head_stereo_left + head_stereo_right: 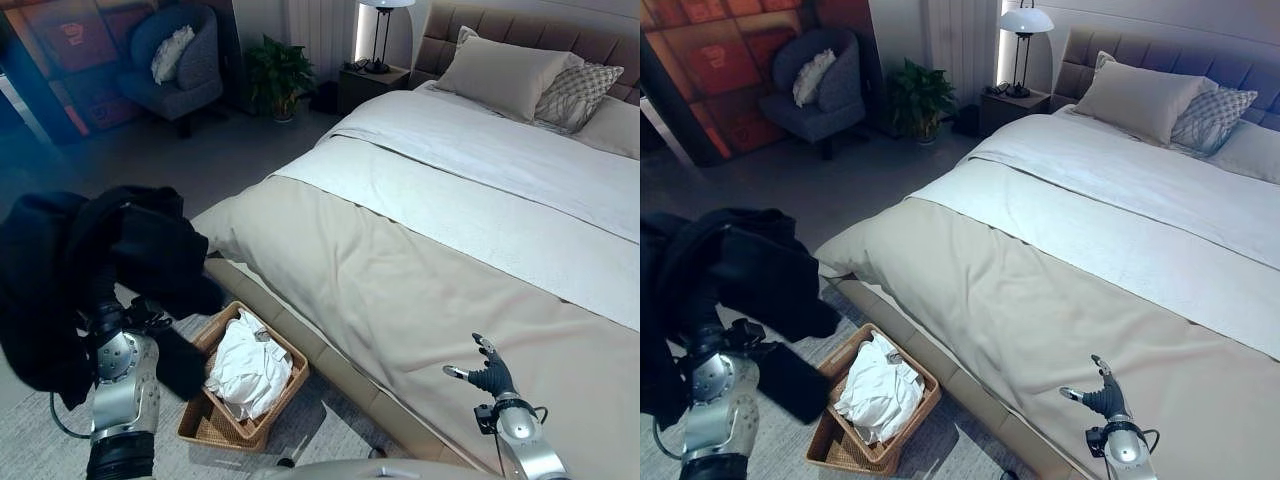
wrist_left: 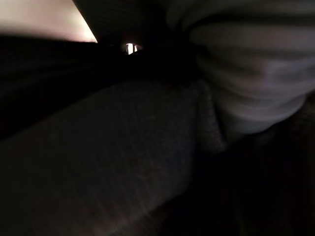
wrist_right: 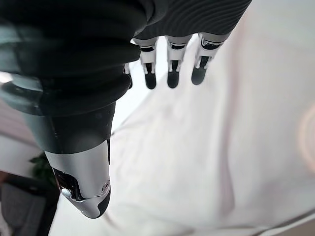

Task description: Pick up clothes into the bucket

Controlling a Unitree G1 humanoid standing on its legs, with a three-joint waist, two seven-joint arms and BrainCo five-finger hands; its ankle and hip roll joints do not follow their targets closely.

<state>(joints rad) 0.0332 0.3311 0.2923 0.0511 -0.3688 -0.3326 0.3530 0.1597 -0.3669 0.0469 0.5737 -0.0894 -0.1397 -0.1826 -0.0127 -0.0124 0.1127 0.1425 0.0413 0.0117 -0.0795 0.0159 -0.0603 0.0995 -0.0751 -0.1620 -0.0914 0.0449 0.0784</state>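
Black clothes (image 1: pixel 90 270) draped over left hand, fingers hidden, wicker basket (image 1: pixel 200 425) below, right hand (image 3: pixel 170 64) spread above bed (image 1: pixel 420 270).

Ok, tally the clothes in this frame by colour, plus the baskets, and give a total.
Black garment, draped over the left hand: 1
White garment, in the basket: 1
Wicker baskets: 2
Total: 4

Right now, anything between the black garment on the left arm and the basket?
Nothing visible. The black garment hangs draped over the left arm, up and left of the wicker basket on the floor by the bed. White clothes already lie inside.
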